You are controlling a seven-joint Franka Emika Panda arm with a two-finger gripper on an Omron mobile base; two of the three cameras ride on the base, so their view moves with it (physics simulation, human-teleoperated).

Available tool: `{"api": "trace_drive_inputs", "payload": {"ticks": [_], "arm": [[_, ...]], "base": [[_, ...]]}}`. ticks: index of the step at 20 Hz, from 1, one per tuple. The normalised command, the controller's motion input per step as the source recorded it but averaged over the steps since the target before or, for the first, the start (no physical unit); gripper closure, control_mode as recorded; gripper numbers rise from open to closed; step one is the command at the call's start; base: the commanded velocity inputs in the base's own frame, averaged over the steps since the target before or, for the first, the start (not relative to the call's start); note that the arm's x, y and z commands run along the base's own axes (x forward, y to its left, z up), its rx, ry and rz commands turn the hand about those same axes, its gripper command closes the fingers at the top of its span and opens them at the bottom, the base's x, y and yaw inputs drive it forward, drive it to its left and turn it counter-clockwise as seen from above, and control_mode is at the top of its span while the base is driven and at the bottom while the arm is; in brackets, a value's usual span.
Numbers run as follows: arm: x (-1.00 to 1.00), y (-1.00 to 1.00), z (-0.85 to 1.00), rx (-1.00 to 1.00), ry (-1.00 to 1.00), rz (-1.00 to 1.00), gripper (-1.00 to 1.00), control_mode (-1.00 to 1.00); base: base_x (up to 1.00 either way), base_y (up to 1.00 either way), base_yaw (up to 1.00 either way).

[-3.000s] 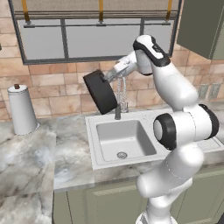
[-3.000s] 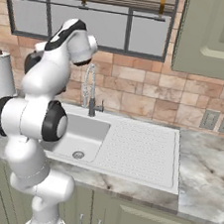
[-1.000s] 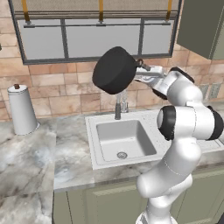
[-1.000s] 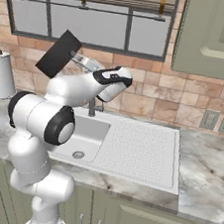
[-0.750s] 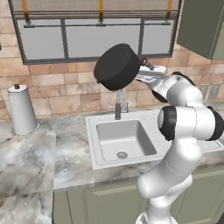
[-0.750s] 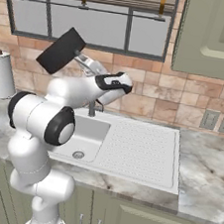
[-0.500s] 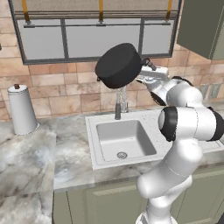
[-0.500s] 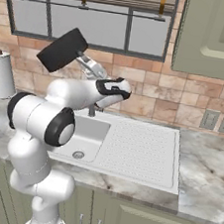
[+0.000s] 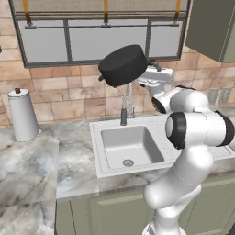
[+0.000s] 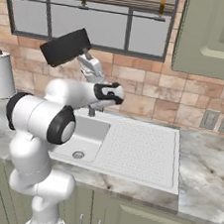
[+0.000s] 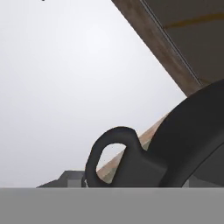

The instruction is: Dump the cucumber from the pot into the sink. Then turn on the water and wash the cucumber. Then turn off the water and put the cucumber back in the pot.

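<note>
You see gripper (image 9: 148,77) clamped on pot (image 9: 123,65) at side handle, jaws part closed on it. Pot held high, tipped bottom-up, above faucet (image 9: 126,101) and sink (image 9: 130,146). Cucumber: can't tell where.

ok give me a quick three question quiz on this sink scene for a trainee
1. True or false: the wide round black pot sits on the counter.
2. What does the hand grip: A the pot, B the curved steel faucet, C the tall white canister?
3. Fill in: the pot hangs tilted above the white square ____.

Key: 1 false, it is held up in the air. 2 A. 3 sink.
</note>
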Motion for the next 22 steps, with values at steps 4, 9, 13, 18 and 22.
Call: {"api": "trace_drive_inputs", "payload": {"ticks": [4,9,13,18,22], "arm": [[0.88,-0.04,0.18,0.09,0.08,0.0,1.0,-1.0],[0.4,-0.25,0.31,0.08,0.07,0.0,1.0,-1.0],[-0.35,-0.46,0.43,0.09,0.02,0.0,1.0,-1.0],[-1.0,-0.24,0.43,0.01,-0.04,0.03,1.0,-1.0],[-1.0,0.03,0.41,0.0,-0.06,0.06,1.0,-1.0]], "base": [[0.0,0.0,0.0],[0.0,0.0,0.0],[0.0,0.0,0.0],[0.0,0.0,0.0],[0.0,0.0,0.0]]}}
